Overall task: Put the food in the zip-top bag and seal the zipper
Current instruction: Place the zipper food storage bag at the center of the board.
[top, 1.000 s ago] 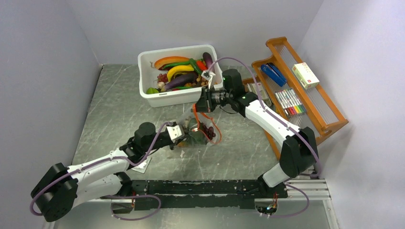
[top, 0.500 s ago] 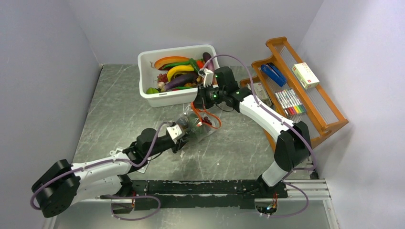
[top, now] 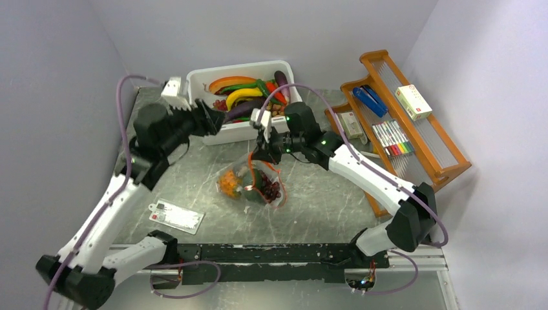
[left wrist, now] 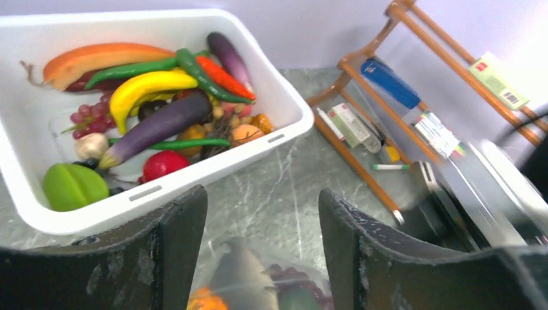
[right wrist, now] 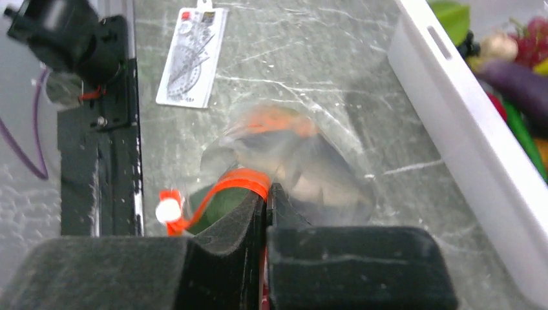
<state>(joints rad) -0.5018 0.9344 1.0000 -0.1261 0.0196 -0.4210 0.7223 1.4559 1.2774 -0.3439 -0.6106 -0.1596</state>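
Right gripper (right wrist: 266,201) clenched on zipper (right wrist: 236,180), left gripper (left wrist: 258,223) spread, empty. One-point hold: zip-top bag (top: 253,194) may sag, spilling food (top: 228,183).

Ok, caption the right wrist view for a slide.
Right end effector shut on the orange-red zipper of the clear bag beside the white tub.

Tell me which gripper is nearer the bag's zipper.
Right. The right gripper is shut on the zipper at the zip-top bag mouth; the left gripper hangs open by the white tub, apart from the bag.
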